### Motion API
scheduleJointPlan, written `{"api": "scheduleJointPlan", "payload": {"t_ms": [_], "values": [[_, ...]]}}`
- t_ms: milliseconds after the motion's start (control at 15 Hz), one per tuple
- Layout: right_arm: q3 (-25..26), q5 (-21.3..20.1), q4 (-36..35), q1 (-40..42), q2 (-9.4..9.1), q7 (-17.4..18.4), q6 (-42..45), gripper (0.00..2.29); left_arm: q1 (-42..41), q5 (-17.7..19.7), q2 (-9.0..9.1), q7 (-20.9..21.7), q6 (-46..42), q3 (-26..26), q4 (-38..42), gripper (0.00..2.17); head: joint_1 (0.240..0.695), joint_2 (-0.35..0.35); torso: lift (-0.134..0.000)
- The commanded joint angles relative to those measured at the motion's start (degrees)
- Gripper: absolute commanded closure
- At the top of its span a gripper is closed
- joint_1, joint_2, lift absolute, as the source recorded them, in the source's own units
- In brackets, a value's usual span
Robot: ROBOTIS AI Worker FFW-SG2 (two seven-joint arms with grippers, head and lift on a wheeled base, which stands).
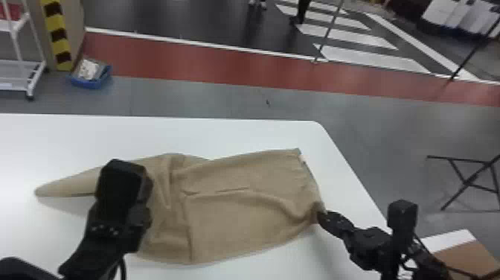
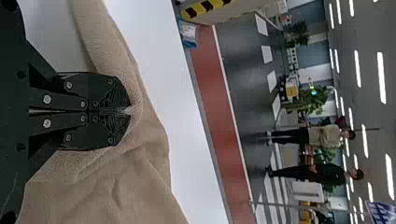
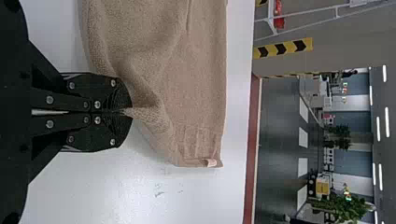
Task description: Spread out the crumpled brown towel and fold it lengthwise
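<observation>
The brown towel lies across the white table, wrinkled and bunched at its middle, with a narrow tapering end at the left. My left gripper is over the towel's left part in the head view, its fingertips hidden behind its own body. In the left wrist view, the left gripper is shut on a fold of towel. At the towel's near right corner is my right gripper. The right wrist view has the right gripper shut on that corner, creasing the towel beside a small pale tag.
The white table has a rounded far right corner. Beyond it on the floor are a blue bin and a white rack at the left. A black folding stand and a brown-and-white box are at the right.
</observation>
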State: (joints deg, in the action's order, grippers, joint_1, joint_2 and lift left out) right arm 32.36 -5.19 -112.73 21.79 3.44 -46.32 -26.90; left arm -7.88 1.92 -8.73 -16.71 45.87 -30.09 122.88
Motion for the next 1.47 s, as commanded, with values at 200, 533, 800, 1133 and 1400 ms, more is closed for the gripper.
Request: {"api": "scheduleJointPlan", "payload": {"t_ms": [200,533,800,1133,1400], "values": [[-1.8,-0.3,0.8,1.7,-0.01,0.0,1.1,1.45,7.2,-2.1,8.47,0.4,1.6,-16.1,-10.8,1.43,0.695,-0.35,-0.125],[-2.1,0.4,-0.6,3.8,-0.1,-0.1,1.5,1.45,10.5,-1.6,8.88,1.3,1.0,-20.7,-20.7,0.07,0.695,-0.35,-0.125],[0.0,1.2,-0.6,3.9,0.08,-0.4,1.5,1.45,4.0,-1.4,7.33,1.5,1.2,-11.2,-8.1,0.06,0.695,-0.35,-0.125],[0.8,2.1,-0.3,3.8,0.17,-0.5,1.5,1.45,-4.3,0.4,-0.14,1.2,-0.9,-1.1,2.3,0.07,0.695,-0.35,-0.125],[0.0,1.4,0.1,3.4,0.17,-0.2,1.5,1.45,-8.6,3.0,-3.39,1.8,-1.1,3.5,4.5,0.07,0.695,-0.35,-0.125]]}}
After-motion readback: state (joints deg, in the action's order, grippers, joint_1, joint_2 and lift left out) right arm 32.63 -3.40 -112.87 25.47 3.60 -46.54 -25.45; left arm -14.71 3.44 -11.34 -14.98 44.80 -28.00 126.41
